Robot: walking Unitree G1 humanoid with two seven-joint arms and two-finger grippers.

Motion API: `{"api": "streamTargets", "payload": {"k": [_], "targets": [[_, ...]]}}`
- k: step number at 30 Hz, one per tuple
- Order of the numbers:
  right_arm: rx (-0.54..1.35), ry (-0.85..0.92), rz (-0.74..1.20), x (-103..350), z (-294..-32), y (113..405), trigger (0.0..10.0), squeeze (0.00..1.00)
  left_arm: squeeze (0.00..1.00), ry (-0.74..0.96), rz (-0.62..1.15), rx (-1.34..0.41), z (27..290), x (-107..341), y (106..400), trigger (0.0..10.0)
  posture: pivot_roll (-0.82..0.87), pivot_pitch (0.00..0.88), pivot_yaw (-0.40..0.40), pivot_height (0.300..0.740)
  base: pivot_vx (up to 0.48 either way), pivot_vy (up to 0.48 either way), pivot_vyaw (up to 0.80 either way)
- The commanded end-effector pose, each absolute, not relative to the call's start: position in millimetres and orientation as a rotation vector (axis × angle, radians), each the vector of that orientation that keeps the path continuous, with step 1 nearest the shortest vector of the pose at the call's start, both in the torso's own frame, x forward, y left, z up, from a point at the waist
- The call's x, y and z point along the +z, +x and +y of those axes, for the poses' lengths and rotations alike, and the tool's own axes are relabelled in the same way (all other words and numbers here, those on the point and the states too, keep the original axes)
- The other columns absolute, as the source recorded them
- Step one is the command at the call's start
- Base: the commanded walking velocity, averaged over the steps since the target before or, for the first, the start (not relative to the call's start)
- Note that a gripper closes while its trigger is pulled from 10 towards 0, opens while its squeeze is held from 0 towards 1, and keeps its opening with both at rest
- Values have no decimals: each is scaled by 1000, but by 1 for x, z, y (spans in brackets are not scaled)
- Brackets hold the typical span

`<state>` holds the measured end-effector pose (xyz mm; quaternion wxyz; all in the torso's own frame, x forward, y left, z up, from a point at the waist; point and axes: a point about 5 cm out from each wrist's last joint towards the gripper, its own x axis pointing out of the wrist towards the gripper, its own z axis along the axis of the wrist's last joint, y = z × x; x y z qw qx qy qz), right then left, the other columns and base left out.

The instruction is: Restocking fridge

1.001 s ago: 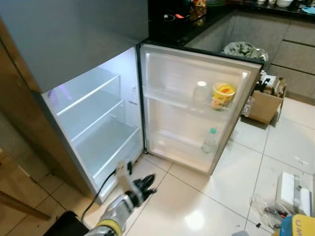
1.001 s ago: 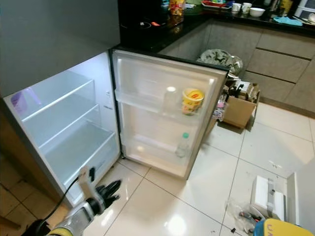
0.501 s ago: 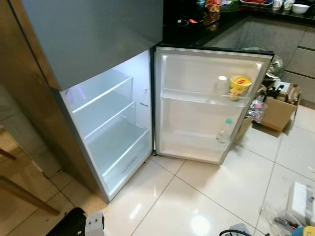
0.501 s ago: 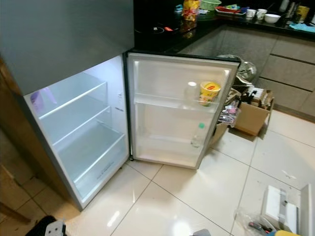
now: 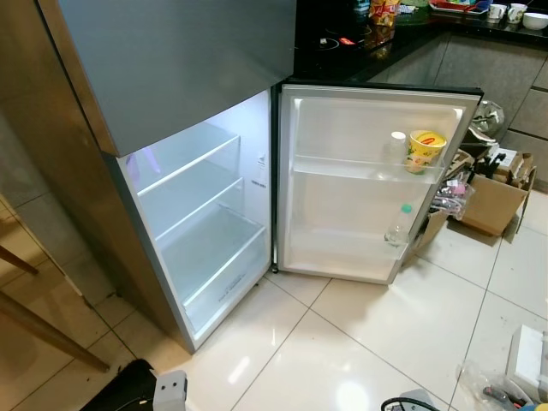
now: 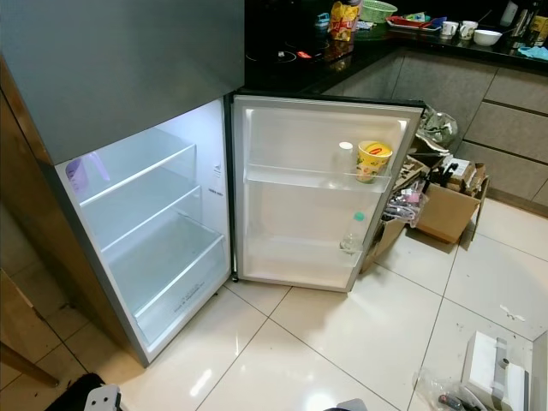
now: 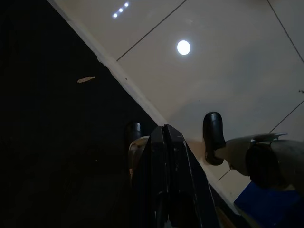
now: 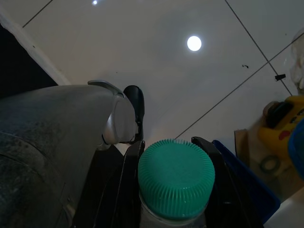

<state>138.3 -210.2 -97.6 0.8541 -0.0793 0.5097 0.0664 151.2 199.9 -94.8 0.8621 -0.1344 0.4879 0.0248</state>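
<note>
The fridge (image 5: 205,231) stands open with lit shelves, bare but for a purple item on the top one. Its door (image 5: 360,120) swings to the right. The upper door shelf carries a white-capped bottle (image 5: 396,147) and a yellow cup (image 5: 425,150); a green-capped bottle (image 5: 398,224) stands on the lower door shelf. In the right wrist view my right gripper (image 8: 169,156) is shut on a clear bottle with a green ribbed cap (image 8: 175,175), held low over the floor tiles. The left wrist view has my left gripper (image 7: 164,130) shut with nothing in it, pointing down at the floor.
A cardboard box (image 5: 497,201) with clutter sits on the floor right of the door. Dark kitchen counters (image 6: 360,38) run behind. Packages (image 6: 488,377) lie on the tiles at lower right. Wooden furniture legs (image 5: 43,321) stand at the left.
The camera has lifted and turned, so the fridge sits more central. My left arm, stretched toward the fridge's foot a second ago, has dropped out of the eye views.
</note>
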Motion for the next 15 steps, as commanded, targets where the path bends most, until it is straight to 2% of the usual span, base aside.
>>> {"api": "streamTargets", "payload": {"k": [1, 3, 13, 15], "targets": [[126, -149, 1080, -98, -210, 136, 10000, 0, 0, -277, 1033, 24, 195, -96, 150, 10000, -69, 21, -2, 740, 0, 0, 0], [128, -143, 1081, -98, -210, 136, 10000, 0, 0, -279, 1037, 15, 194, -96, 150, 10000, -70, 21, -3, 740, 0, 0, 0], [104, -104, 1091, -99, -209, 136, 10000, 0, 0, -277, 1058, 9, 195, -99, 142, 10000, -66, 22, -5, 740, 290, 0, 0], [97, -99, 1095, -99, -210, 136, 10000, 0, 0, -274, 1063, 8, 196, -99, 141, 10000, -67, 23, -4, 740, 300, 0, -788]]}}
